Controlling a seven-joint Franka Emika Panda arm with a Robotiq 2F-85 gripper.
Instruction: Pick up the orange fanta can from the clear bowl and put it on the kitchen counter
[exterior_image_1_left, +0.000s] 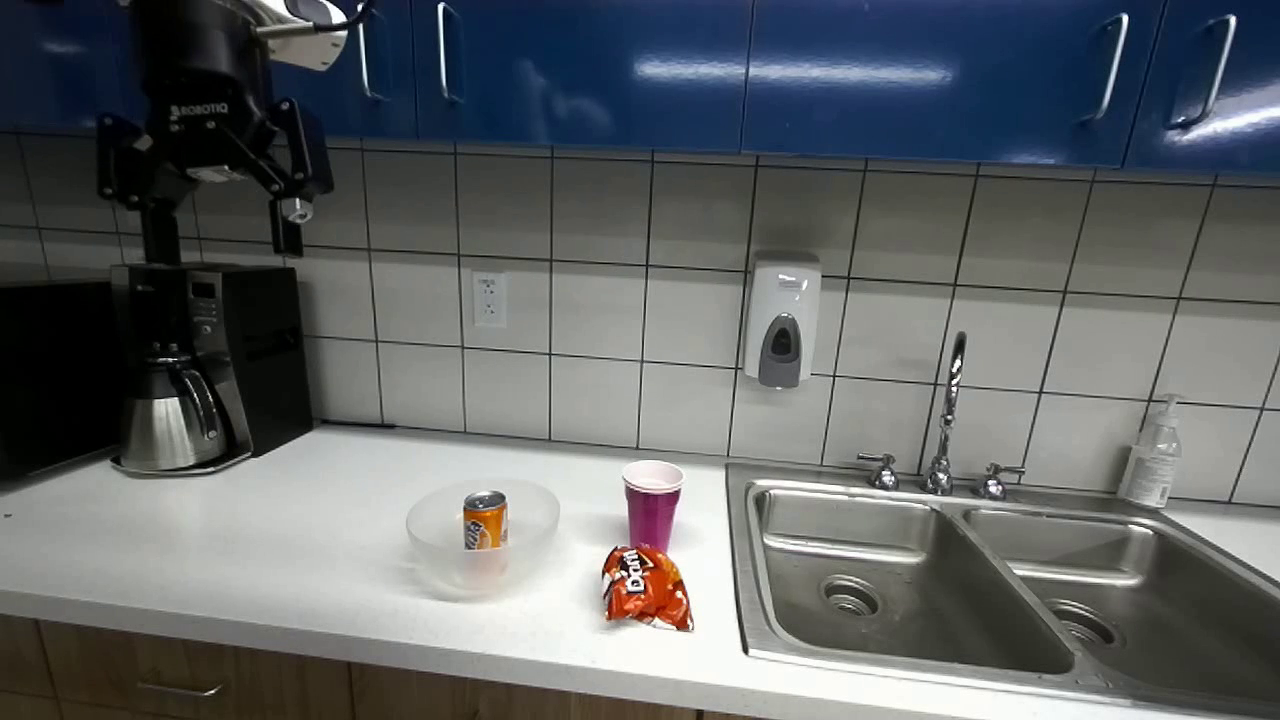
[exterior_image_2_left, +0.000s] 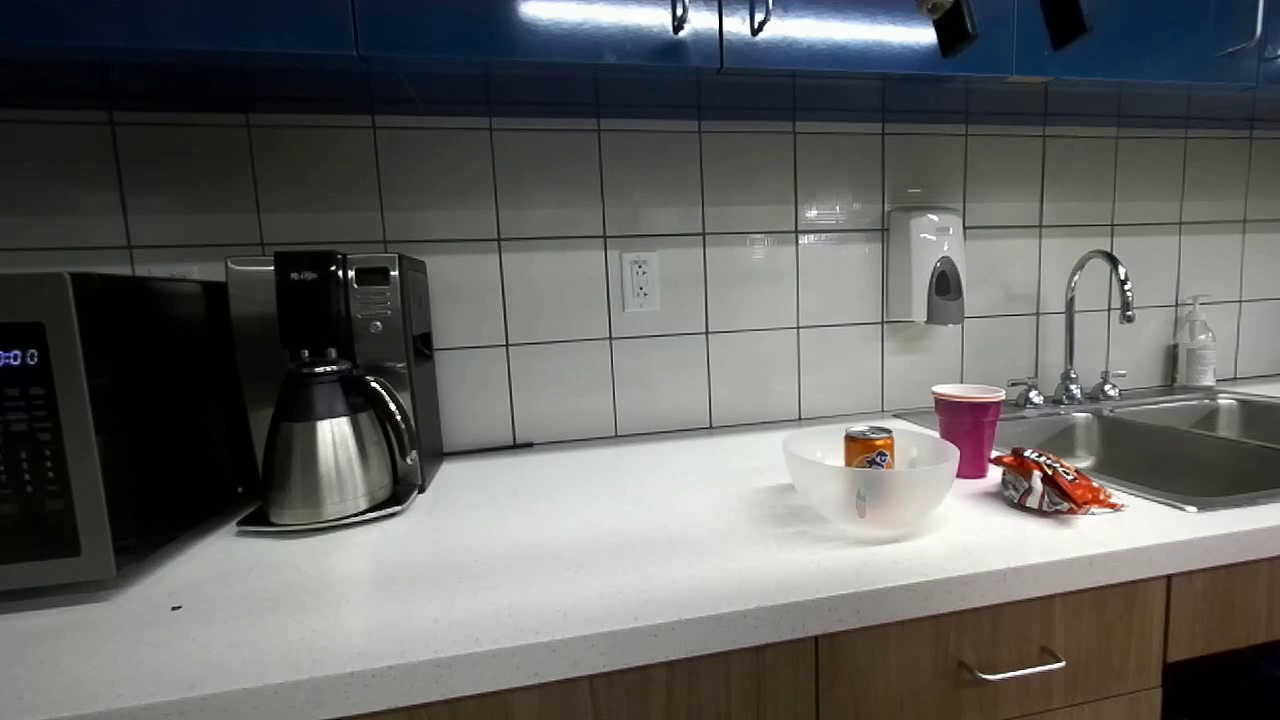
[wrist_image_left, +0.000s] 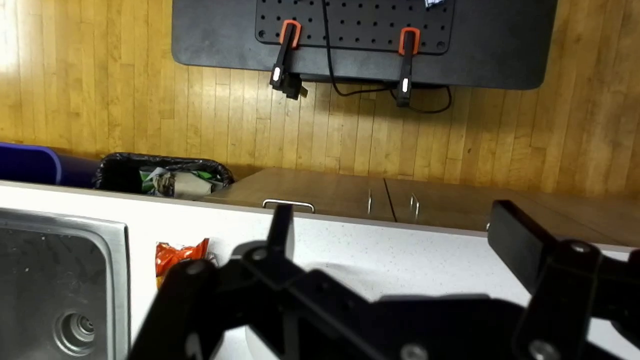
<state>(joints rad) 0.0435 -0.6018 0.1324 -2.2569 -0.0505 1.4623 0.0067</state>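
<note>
Can (exterior_image_1_left: 485, 525) in bowl (exterior_image_2_left: 910, 500); bare ctr (exterior_image_2_left: 680, 560) btwn bowl & edge (exterior_image_2_left: 820, 626).

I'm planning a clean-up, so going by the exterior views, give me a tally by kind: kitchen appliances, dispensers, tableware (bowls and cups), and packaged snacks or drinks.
Appliances: 2 (microwave, coffee maker)
Dispensers: 2 (wall unit, pump bottle)
Tableware: 2 (bowl, cup)
Packaged: 2 (can, bag)
Total: 8
</note>
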